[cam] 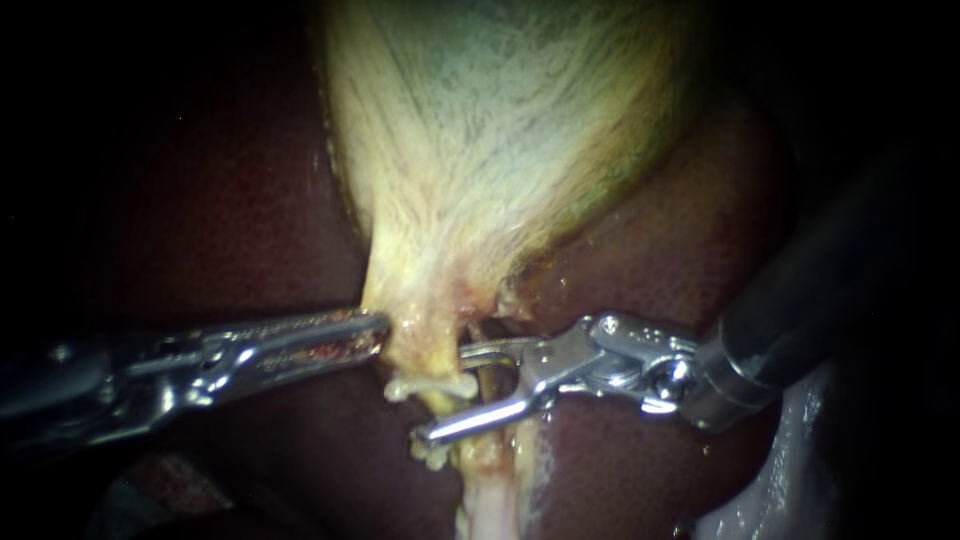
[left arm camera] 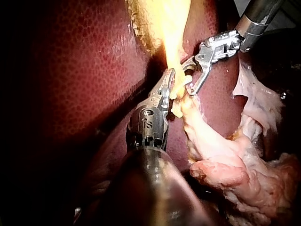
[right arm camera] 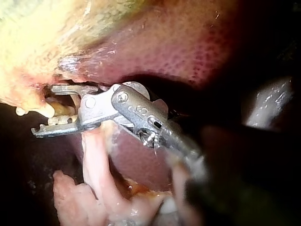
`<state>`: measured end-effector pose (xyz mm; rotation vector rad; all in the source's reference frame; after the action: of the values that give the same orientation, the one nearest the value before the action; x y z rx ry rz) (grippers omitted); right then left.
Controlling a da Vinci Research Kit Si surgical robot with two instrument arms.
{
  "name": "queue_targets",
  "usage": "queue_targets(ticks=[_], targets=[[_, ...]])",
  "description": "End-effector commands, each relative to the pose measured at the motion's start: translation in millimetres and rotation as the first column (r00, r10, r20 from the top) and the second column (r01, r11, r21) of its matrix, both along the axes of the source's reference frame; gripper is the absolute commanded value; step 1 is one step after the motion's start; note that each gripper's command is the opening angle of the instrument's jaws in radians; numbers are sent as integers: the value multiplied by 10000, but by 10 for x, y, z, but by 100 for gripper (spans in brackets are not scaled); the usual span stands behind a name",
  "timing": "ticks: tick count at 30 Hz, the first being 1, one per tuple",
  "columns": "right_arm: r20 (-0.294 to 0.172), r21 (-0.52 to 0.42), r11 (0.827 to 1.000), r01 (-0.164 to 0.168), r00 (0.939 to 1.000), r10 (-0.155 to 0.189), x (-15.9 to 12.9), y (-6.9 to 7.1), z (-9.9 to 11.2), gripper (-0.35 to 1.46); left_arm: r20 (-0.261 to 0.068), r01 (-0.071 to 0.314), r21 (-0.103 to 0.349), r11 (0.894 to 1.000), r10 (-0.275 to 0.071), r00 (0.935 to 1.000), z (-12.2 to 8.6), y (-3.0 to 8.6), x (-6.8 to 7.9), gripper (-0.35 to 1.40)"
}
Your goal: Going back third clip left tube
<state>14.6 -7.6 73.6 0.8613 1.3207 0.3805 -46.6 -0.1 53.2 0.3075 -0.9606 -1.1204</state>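
The dark red liver (cam: 220,220) fills the left of the endoscope view. Across it, in the lower left, my left instrument (cam: 375,335) comes in almost level. Its jaws stand narrow, nearly together, with the tips pinched on the left edge of the gallbladder (cam: 480,130) just where it tapers to a neck. My left wrist view shows the same, with yellow tissue caught at the jaw tips. The gallbladder itself is pale yellow and streaked, spreading wide over the top centre and narrowing towards the middle of the frame. Just under the neck, the left tube (cam: 438,405) runs downward. A white upper clip (cam: 430,385) lies across it, and a second pale lower clip (cam: 432,455) sits on it further down, near the bottom centre. Right of this tube a brownish tube (cam: 488,385) stands in the gap of my right instrument (cam: 442,393). That instrument's jaws are spread wide and hold nothing. The upper jaw ends just right of the upper clip, and the lower jaw slants across the front of both tubes between the two clips. Its dark shaft leaves towards the upper right, over more liver, with pale wet tissue in the lower right corner.
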Motion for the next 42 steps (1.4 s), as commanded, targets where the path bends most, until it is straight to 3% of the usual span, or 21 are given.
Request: queue_targets(ticks=[1,10,17,21,28,36,42], targets=[[-20,-73,10000,7,10000,-8,-3,1,0,53,0,-4,-4,10000,4,10000,0,0,0,-35],[186,-399,9979,-508,9985,516,-43,7,-10,57,11,-21,-5,10000,21,10000,3,1,2,-35],[248,-850,9931,-808,9962,832,-82,34,-34,56,20,-37,-8,10000,37,10000,9,3,3,-35],[342,-1123,9916,-635,9971,678,-102,45,-46,54,22,-40,-10,10000,40,10000,13,5,3,-35],[371,-1888,9817,-254,9988,329,-124,51,-60,54,5,-33,-51,10000,33,10000,33,9,-5,-35],[360,-2146,9766,-175,9990,258,-129,49,-63,54,-71,-116,-80,9999,115,9999,67,5,-34,-35],[340,-2281,9735,-156,9991,240,-129,48,-64,55,-82,-211,12,9998,211,9997,76,-1,-49,-35]])
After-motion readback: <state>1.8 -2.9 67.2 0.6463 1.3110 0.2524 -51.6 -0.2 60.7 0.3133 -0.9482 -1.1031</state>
